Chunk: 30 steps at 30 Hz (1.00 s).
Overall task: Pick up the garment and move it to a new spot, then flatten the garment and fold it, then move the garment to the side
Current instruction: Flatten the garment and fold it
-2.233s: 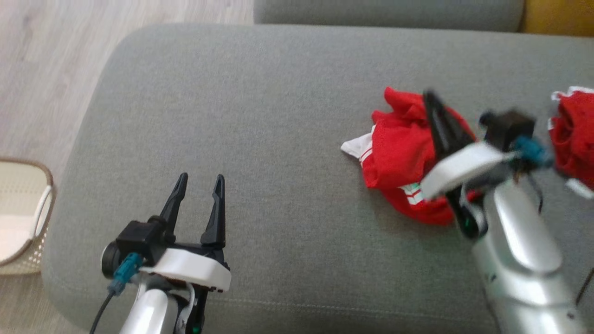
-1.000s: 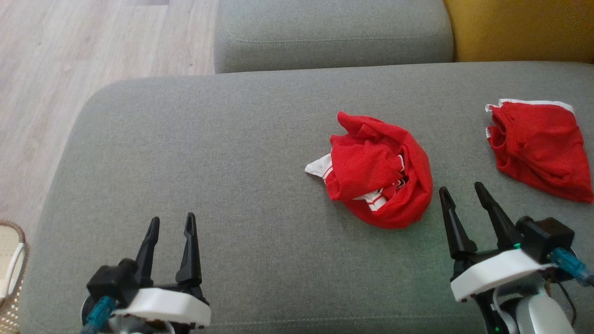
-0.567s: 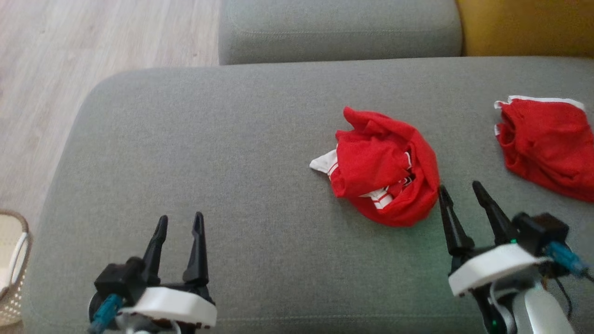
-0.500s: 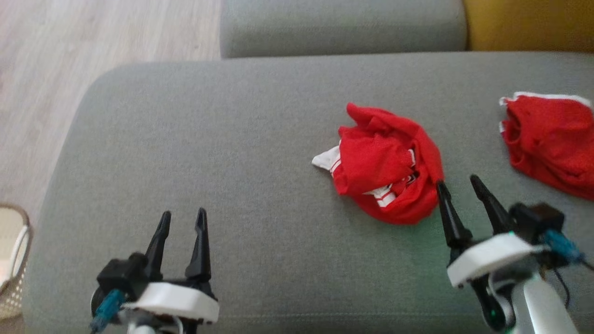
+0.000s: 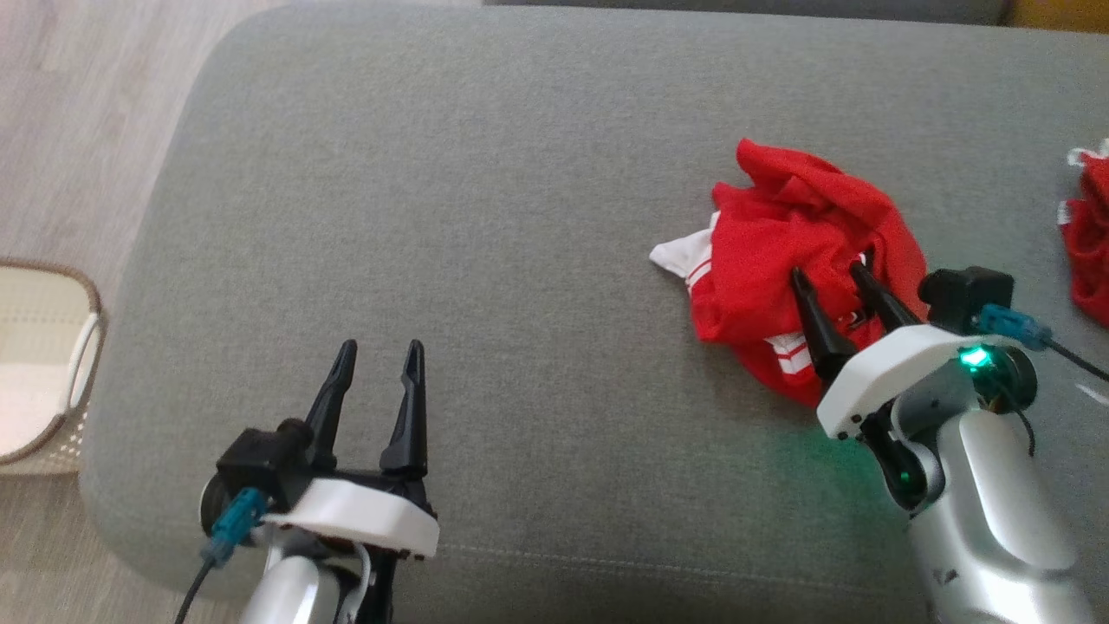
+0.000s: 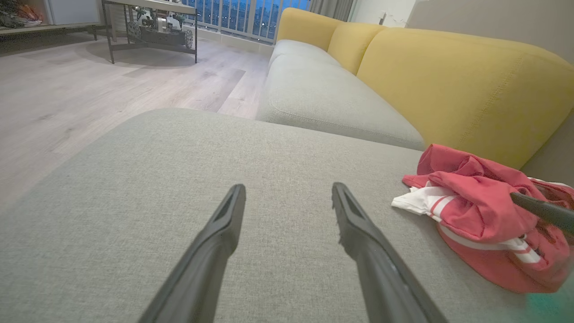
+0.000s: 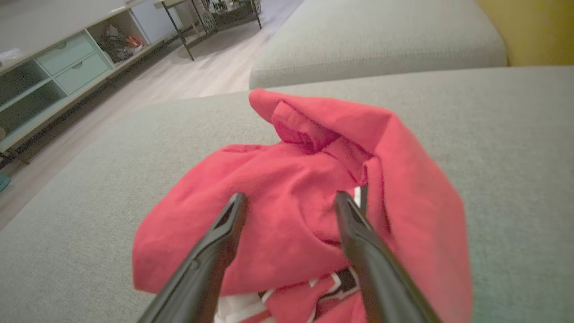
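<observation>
The garment (image 5: 780,251) is a crumpled red heap with white stripes, lying right of centre on the grey sofa cushion (image 5: 485,217). My right gripper (image 5: 825,270) is open, and its two fingers reach over the heap's near side with red cloth below and between them. In the right wrist view the open right gripper (image 7: 290,197) points straight at the garment (image 7: 305,179); whether the tips touch it I cannot tell. My left gripper (image 5: 381,347) stands open and empty over bare cushion at the lower left. The left wrist view shows the left gripper (image 6: 288,188) with the garment (image 6: 475,206) off to its right.
A second red garment (image 5: 1087,251) lies at the right edge of the cushion. A pale woven basket (image 5: 94,334) stands on the wooden floor (image 5: 69,130) left of the sofa. A yellow backrest (image 6: 448,85) rises behind the cushions.
My right gripper has moved forward from beside the garment's near right edge to over the heap. The head camera has tilted down. The left gripper holds its place.
</observation>
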Available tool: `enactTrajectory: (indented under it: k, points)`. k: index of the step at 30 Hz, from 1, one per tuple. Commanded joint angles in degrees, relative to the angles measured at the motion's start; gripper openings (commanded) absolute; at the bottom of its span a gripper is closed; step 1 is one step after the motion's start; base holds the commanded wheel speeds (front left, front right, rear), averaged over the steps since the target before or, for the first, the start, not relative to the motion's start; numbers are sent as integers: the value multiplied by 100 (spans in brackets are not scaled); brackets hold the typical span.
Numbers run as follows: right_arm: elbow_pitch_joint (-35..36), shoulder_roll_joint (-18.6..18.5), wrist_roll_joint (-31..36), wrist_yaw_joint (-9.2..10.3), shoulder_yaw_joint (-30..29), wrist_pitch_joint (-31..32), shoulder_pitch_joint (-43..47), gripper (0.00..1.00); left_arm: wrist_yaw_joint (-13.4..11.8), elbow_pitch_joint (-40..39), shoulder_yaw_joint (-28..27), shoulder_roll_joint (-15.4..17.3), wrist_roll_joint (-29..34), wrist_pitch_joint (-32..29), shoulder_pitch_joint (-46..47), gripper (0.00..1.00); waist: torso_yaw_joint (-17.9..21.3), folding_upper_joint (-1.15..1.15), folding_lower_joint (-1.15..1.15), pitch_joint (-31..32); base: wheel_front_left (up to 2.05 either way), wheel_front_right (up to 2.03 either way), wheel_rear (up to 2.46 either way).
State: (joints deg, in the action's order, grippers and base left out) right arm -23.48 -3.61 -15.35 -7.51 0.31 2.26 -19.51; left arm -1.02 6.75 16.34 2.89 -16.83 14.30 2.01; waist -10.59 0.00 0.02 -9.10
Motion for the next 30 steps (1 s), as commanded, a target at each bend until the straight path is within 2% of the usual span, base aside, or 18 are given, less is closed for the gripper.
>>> enactTrajectory:
  k: [1,7,8,15,20,25,30]
  points:
    - [62,-41,-60,2,145,29,-272,100,-40,-164,-133,-2,-53,70,274,100,-100,0,-2,-85,0,0,0]
    - [-483,-79,-295,2,114,138,-505,100,-74,-171,-76,-2,-92,70,337,100,-181,0,-2,-130,0,0,0]
    - [-534,-83,-350,2,137,141,-538,0,-75,-173,-68,-2,-96,70,345,100,-191,0,-2,-135,0,0,0]
    - [-693,-218,-600,2,397,-62,-760,0,-96,-127,-78,-2,-85,70,302,100,-170,0,-2,39,0,0,0]
    - [-500,-279,-687,2,521,-214,-1044,0,-82,-109,-128,-2,-68,70,238,100,-112,0,-2,274,0,0,0]
    - [344,-255,-796,2,382,-651,-1666,0,-69,-95,-165,-2,-51,70,135,100,-65,0,-2,508,0,0,0]
    - [1549,-99,-836,2,-208,-1308,-2203,0,-76,-124,-174,-2,-62,70,38,100,-95,0,-2,626,0,0,0]
